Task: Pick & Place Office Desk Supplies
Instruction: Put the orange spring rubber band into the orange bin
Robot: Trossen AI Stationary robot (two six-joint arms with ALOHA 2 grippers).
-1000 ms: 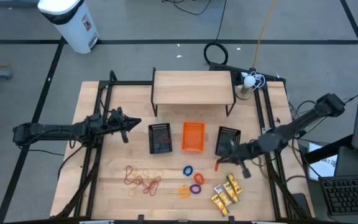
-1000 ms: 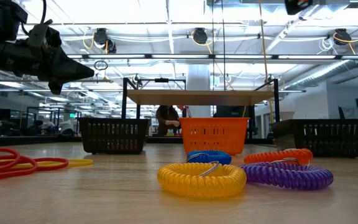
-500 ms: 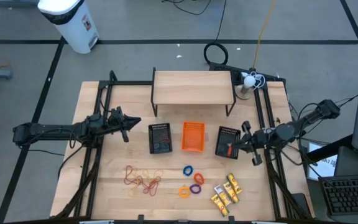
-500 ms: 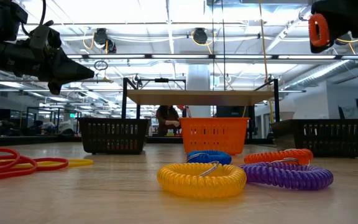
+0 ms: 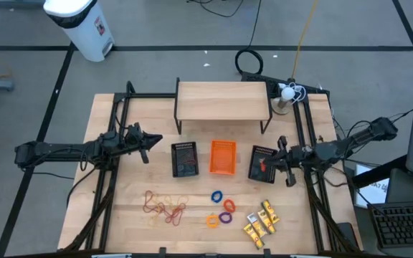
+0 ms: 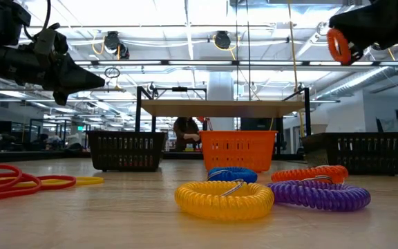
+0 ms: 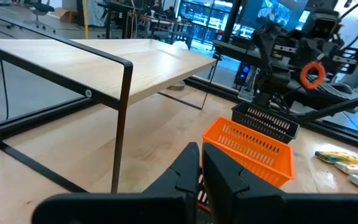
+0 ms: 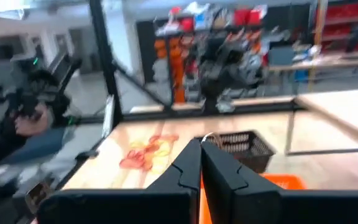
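A: Where is the right arm, and what is its gripper doing?
B: It reaches in from the table's right edge, held high; the right gripper [image 5: 269, 163] is closed on a red ring [image 6: 337, 45].

A: And the left arm?
B: It lies level along the left side; the left gripper [image 5: 155, 141] has its fingers [image 7: 225, 180] pressed together.

Red ring [image 7: 311, 74] in right claw [image 7: 306, 65] above black mesh tray [image 7: 265, 121].
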